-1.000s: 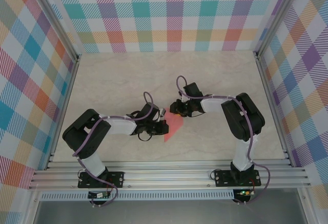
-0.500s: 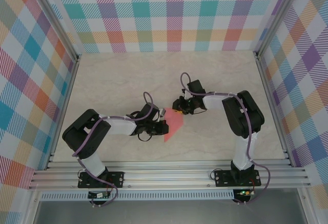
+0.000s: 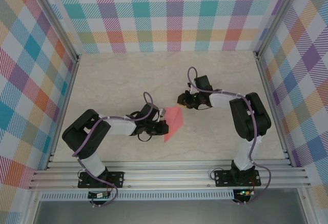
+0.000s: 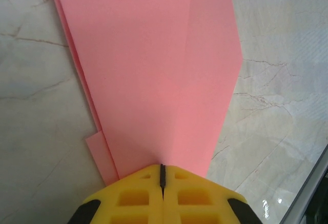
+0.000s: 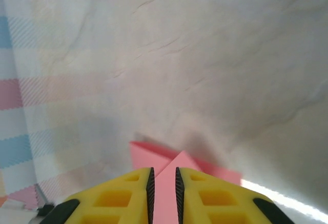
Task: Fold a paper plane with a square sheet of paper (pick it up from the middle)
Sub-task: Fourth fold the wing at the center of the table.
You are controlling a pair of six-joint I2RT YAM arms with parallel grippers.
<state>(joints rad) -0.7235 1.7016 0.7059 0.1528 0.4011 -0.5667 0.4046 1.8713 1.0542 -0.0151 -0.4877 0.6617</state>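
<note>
On the table [image 3: 118, 75], the left gripper [image 4: 162, 170] is clamped tight on the narrow end of the folded pink sheet of paper [image 4: 159, 70]. The right gripper [image 5: 163, 175] is nearly closed, with pink in the slit; grip unconfirmed. Anchor firmly and fold along the centre crease.

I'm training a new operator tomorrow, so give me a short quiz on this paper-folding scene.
1. True or false: the left pincer is shut on the pink paper.
2. The pincer fingers are: A yellow, B blue, C white?
3. Which pincer sits higher up in the top view's picture?
Key: 1 true; 2 A; 3 the right pincer.
</note>
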